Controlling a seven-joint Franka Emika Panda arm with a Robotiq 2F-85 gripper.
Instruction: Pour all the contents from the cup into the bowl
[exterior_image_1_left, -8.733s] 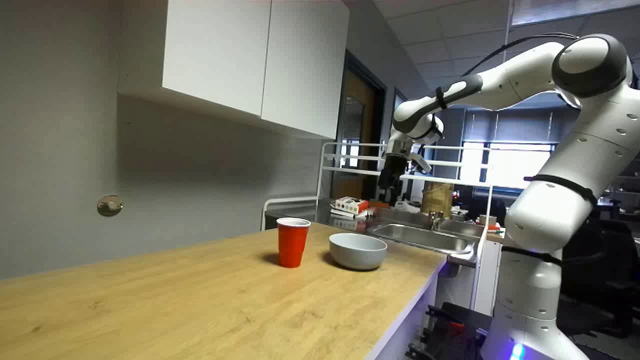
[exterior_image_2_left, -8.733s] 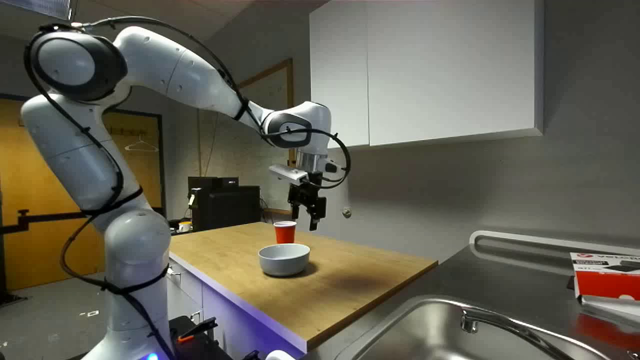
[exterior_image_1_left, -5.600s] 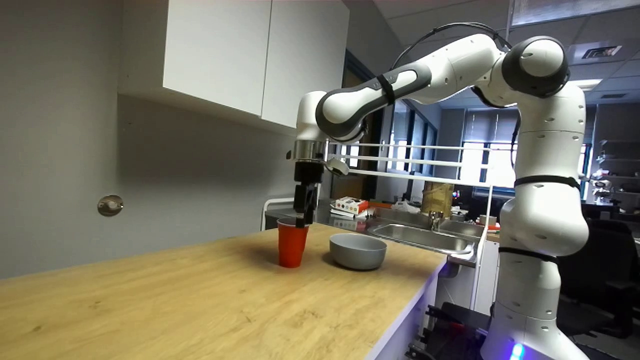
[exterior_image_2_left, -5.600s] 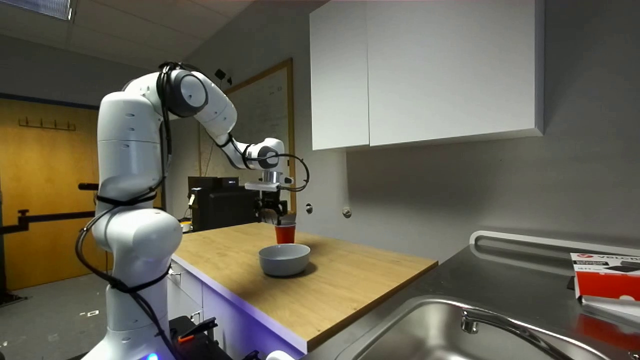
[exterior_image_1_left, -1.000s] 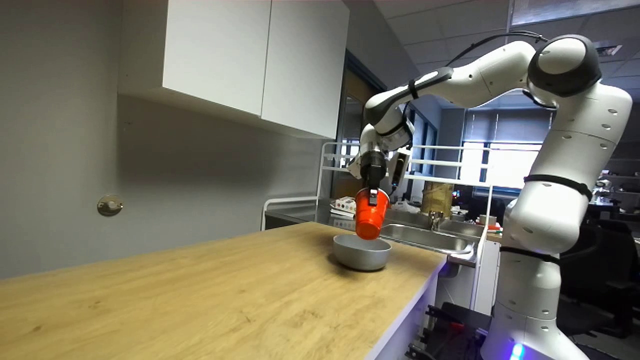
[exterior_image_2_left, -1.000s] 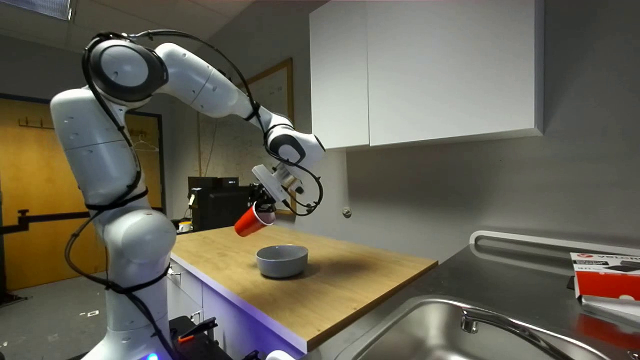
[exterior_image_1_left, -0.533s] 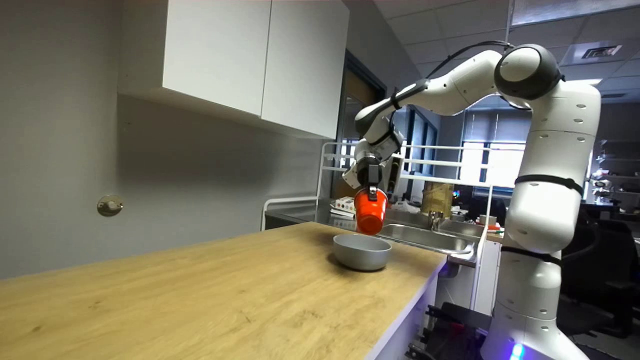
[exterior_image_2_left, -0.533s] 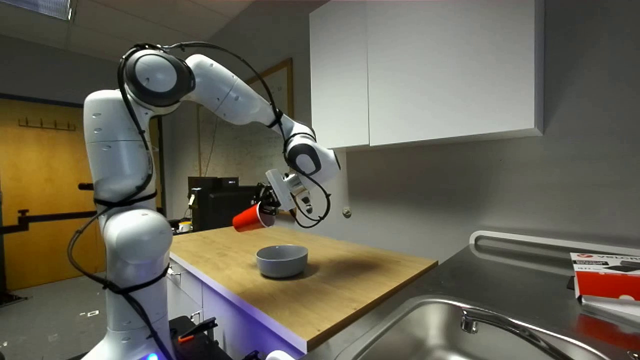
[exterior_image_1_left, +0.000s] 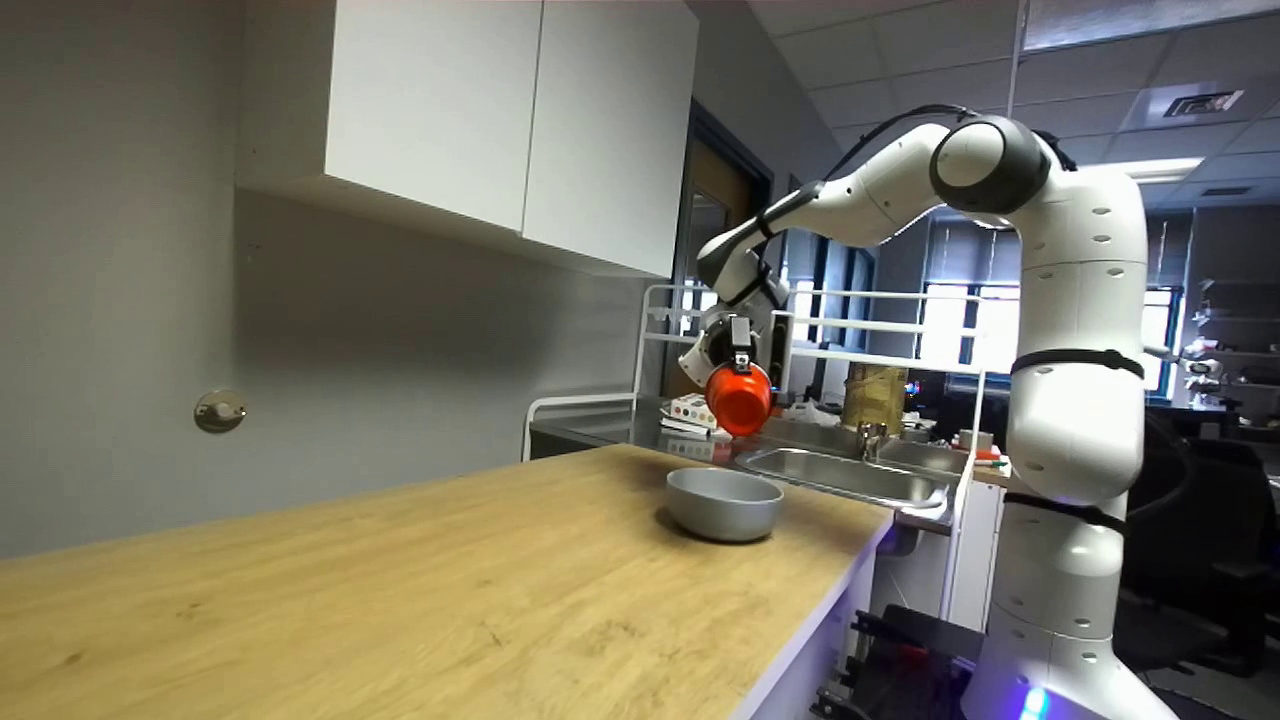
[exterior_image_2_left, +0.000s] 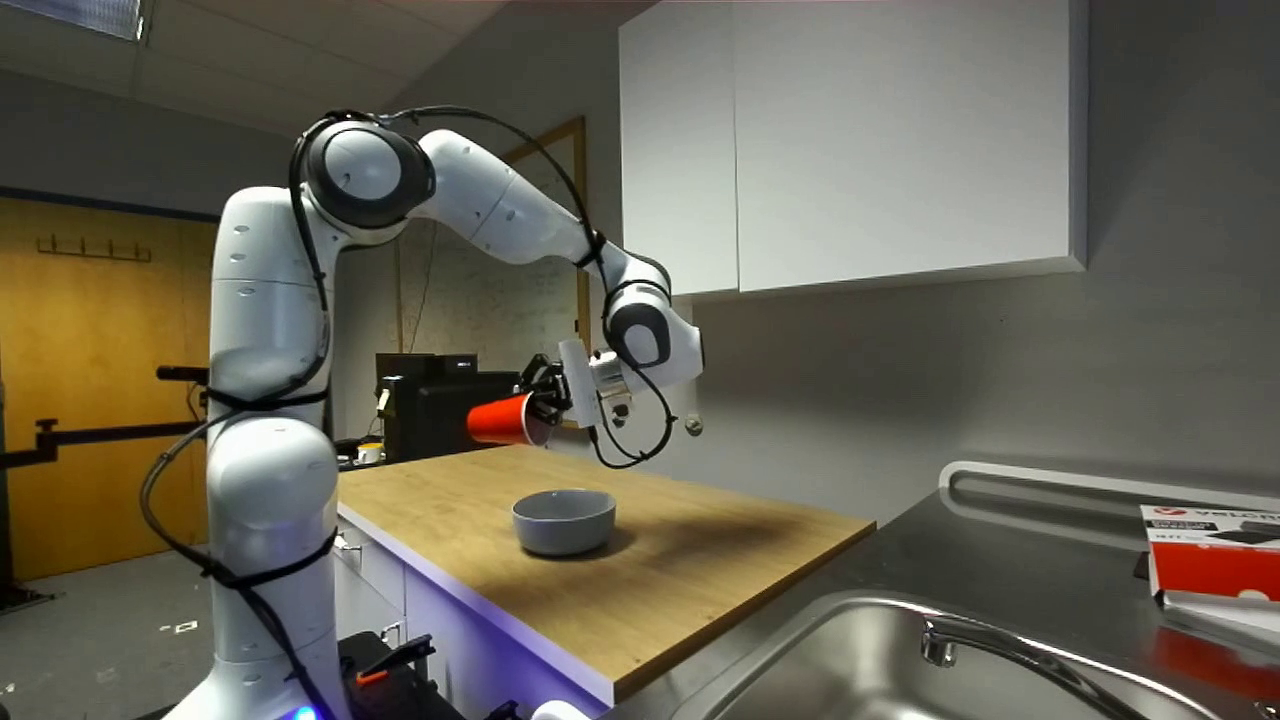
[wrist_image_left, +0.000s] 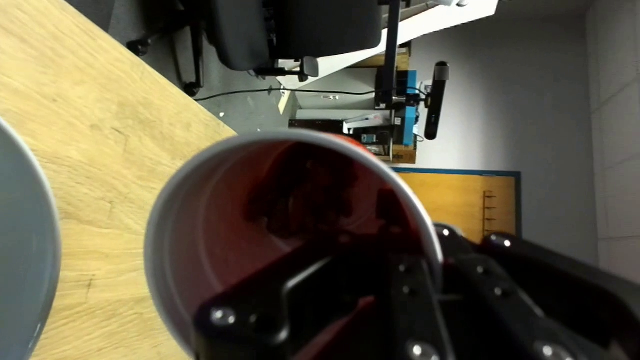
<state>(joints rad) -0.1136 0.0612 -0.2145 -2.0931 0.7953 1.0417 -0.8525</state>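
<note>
Over the table (exterior_image_1_left: 330, 620) the arm (exterior_image_1_left: 1083, 320) is bent, so that the pour can be made from above. The bowl (exterior_image_2_left: 563, 533) is stood upright as catcher. Above it, the cup (exterior_image_2_left: 495, 421) is held almost on its side, mouth toward the arm, presumably for tipping. The cup's wall is pinched by the claw (exterior_image_2_left: 540, 398), closed with one finger apparently inside, so the mouth should be left mostly free. Dark contents (wrist_image_left: 300, 190) seem lodged within; more tilt is probably needed

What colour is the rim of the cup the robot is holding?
White; the rim shows best in the wrist view.
</note>
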